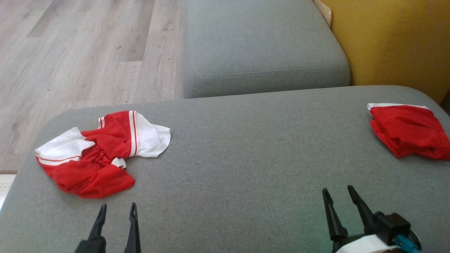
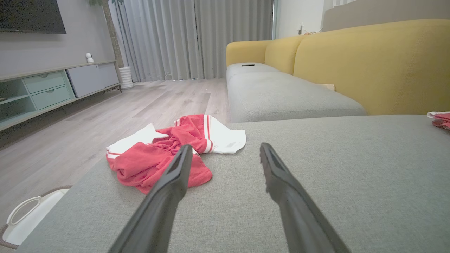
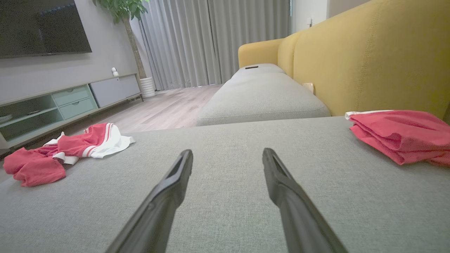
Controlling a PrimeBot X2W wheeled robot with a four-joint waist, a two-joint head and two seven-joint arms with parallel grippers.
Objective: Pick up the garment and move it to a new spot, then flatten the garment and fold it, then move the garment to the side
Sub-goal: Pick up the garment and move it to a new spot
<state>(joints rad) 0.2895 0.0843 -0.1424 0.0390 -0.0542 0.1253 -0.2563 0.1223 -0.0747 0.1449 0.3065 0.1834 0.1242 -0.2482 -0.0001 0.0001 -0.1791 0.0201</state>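
Note:
A crumpled red and white garment (image 1: 102, 153) (image 2: 165, 151) (image 3: 66, 149) lies bunched near the left edge of the grey sofa cushion (image 1: 246, 158). A second red garment (image 1: 409, 130) (image 3: 400, 135) (image 2: 441, 119) rests folded at the cushion's right edge. My left gripper (image 1: 117, 209) (image 2: 225, 151) hovers open just in front of the crumpled garment, apart from it, with nothing between its fingers. Near the cushion's front right my right gripper (image 1: 339, 193) (image 3: 226, 154) also stands open and empty, well short of the folded garment.
Another grey seat cushion (image 1: 260, 45) adjoins at the back, with the yellow sofa backrest (image 1: 397, 38) to the right. Wooden floor (image 1: 81, 52) lies beyond the left edge. A white object (image 2: 28, 218) sits on the floor below the left corner.

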